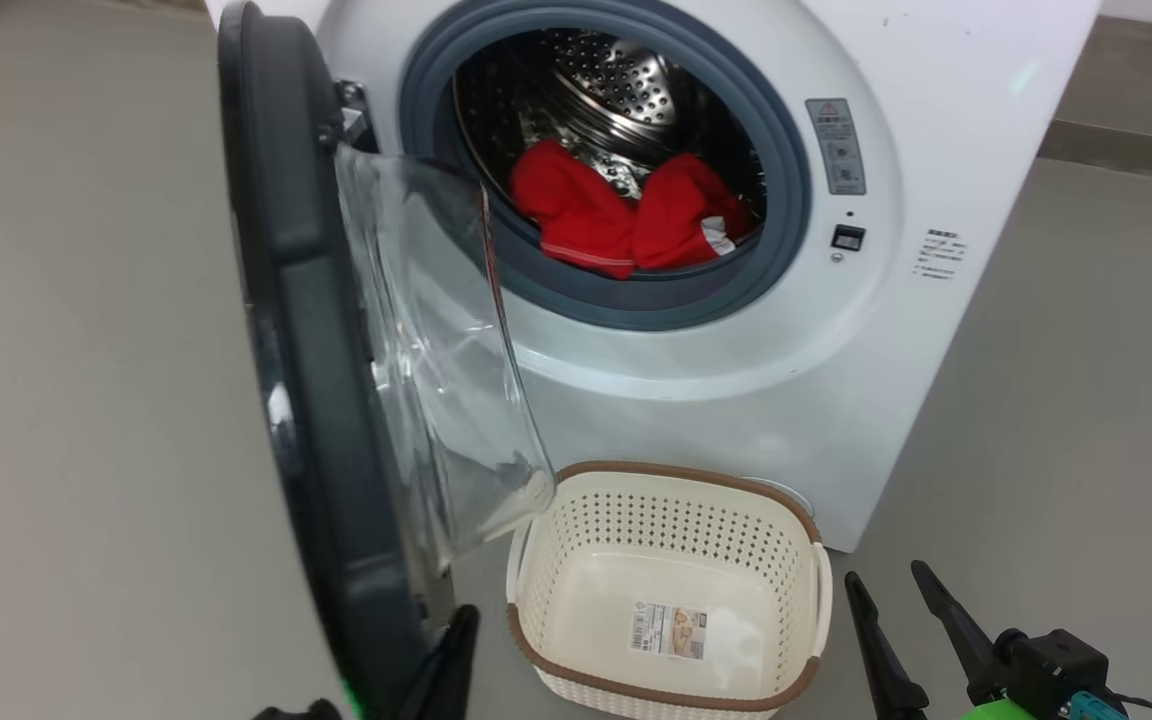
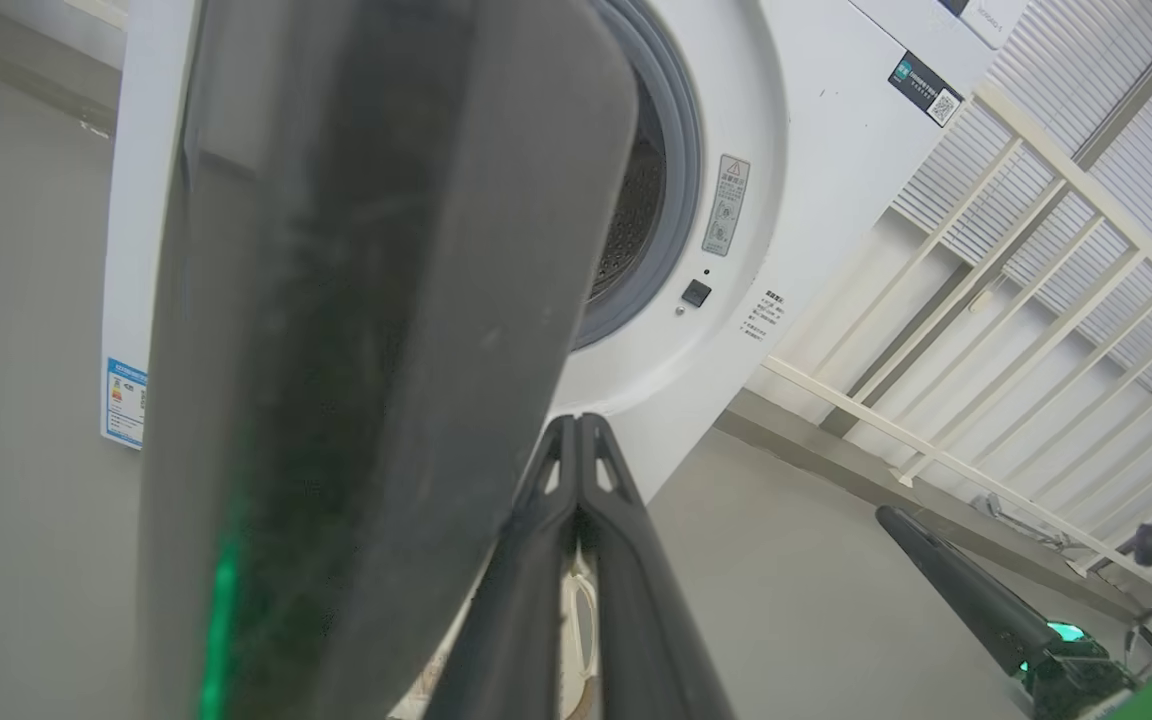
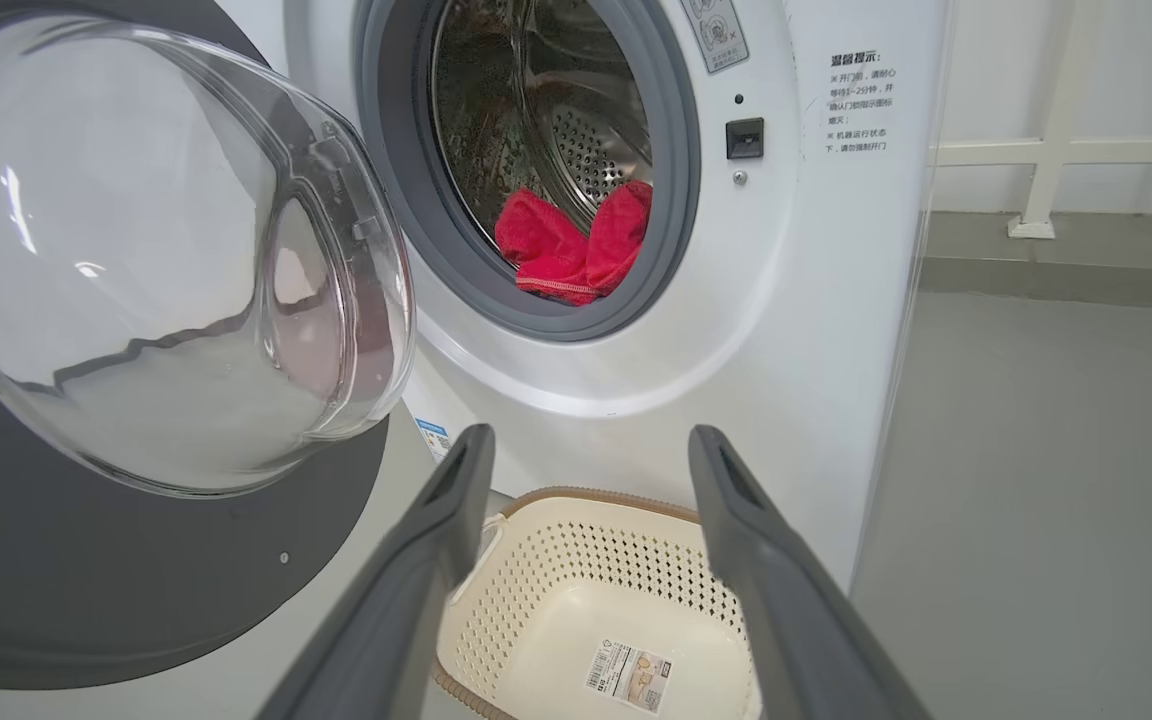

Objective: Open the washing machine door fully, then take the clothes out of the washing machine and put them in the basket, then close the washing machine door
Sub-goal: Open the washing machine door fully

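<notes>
lower left, left gripper (image 1: pixel 461 640) pinched shut beside the washing machine door (image 1: pixel 286 300), likely to push it; right gripper (image 1: pixel 886 578) gapes for clothes (image 1: pixel 626 220).

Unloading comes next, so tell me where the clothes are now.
The clothes lie inside the washing machine, heaped low at the front of the drum behind the grey rubber ring; in the head view, upper centre, above the basket.
</notes>
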Available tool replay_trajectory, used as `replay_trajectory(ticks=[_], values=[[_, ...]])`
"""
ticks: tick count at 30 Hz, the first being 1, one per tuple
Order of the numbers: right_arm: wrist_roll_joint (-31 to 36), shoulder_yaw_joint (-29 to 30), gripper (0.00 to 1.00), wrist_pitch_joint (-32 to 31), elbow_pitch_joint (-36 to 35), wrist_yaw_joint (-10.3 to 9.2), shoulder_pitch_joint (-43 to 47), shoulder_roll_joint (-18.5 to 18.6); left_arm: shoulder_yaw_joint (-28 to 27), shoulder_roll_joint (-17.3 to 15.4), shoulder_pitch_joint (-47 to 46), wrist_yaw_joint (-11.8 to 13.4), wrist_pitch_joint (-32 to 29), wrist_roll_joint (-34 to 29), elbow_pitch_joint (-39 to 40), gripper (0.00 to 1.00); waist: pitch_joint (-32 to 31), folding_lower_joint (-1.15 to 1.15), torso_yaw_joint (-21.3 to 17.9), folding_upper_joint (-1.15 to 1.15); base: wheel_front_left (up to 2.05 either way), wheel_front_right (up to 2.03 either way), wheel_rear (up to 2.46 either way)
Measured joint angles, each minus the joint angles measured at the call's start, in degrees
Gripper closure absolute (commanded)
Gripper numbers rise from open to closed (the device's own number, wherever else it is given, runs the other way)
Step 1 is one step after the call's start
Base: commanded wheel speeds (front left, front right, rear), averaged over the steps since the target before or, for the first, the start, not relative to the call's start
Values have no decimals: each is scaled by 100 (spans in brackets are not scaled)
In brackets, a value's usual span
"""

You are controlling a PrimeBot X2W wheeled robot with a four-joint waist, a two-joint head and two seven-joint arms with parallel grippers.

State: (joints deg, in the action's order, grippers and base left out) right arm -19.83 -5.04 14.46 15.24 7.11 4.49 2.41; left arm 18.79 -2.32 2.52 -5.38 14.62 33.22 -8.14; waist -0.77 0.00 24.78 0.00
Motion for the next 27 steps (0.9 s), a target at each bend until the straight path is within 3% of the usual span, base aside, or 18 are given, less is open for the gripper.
replay_trajectory(ticks=[15,27], values=[[0,-87,0,0,-7,0,-17,1,-1325,-1,336,308,-16,-214,275,100,58,0,345,0,0,0,0],[25,-102,0,0,-24,0,-26,1,-2599,37,137,221,-36,-582,-34,100,123,0,328,0,0,0,0]])
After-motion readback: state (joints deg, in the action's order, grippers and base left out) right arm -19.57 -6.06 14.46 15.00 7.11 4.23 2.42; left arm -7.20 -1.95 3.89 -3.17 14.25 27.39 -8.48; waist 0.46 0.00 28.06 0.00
